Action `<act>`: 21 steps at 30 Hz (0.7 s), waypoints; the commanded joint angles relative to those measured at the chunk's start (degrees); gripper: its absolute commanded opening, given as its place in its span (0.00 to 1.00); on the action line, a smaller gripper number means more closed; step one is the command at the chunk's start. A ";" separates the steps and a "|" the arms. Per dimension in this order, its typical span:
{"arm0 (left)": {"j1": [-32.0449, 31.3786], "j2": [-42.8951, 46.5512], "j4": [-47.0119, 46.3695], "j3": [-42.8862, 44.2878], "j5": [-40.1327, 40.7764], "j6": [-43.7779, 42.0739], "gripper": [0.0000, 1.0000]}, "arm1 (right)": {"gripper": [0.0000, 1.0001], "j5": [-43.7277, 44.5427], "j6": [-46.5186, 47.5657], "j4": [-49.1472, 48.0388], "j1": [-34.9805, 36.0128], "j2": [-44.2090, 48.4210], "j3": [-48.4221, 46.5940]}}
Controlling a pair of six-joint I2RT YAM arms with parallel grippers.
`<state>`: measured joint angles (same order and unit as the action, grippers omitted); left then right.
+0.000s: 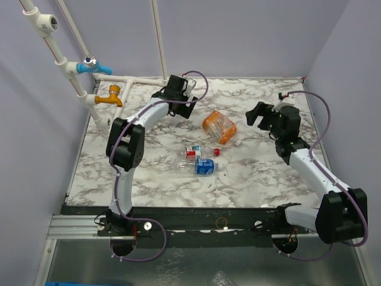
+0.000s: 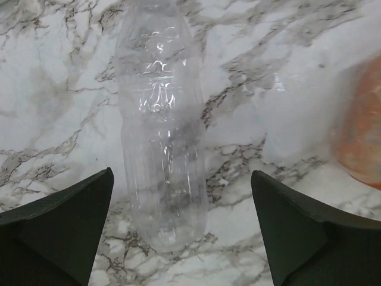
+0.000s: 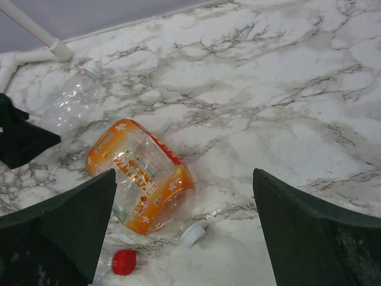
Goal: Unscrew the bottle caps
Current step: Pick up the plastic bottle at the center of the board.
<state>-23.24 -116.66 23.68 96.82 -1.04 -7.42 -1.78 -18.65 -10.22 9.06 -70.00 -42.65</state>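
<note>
Top view: we are finding the left gripper (image 1: 180, 102) and the right gripper (image 1: 258, 114) both spread wide and empty over the marble table (image 1: 155, 179), with the orange bottle (image 1: 218, 126), red-labelled bottle (image 1: 196, 152) and blue-labelled bottle (image 1: 204, 167) lying on their sides between them. Left wrist view: we are seeing the plain bottle (image 2: 161, 137) lying flat between the open fingers (image 2: 59, 232), untouched. Right wrist view: we are noting its white cap (image 3: 92, 68), the orange bottle's cap (image 3: 192, 234) and a red cap (image 3: 124, 262) apparently on, so we are judging this the approach step, the next move calling for the left jaws to close on the plain bottle while the right gripper goes for its cap
</note>
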 commanded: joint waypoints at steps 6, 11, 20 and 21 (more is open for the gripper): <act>0.28 -11.15 -1.13 9.96 13.99 -2.29 0.99 | 1.00 -7.74 -3.90 1.26 0.41 1.39 -1.97; 0.56 -12.45 -3.32 8.73 11.01 -2.44 0.99 | 1.00 -10.10 -2.97 2.62 0.43 0.92 -2.57; 1.54 -12.85 -3.73 4.71 -3.50 -2.33 0.74 | 1.00 -7.69 -1.11 6.99 0.42 2.34 -4.45; 1.54 -12.33 -3.71 3.89 -4.52 -2.25 0.68 | 1.00 -7.99 -1.19 7.32 0.48 2.40 -4.80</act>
<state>-22.11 -128.70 20.36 103.63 2.17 -9.52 -9.34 -20.91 -6.13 9.21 -68.79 -44.25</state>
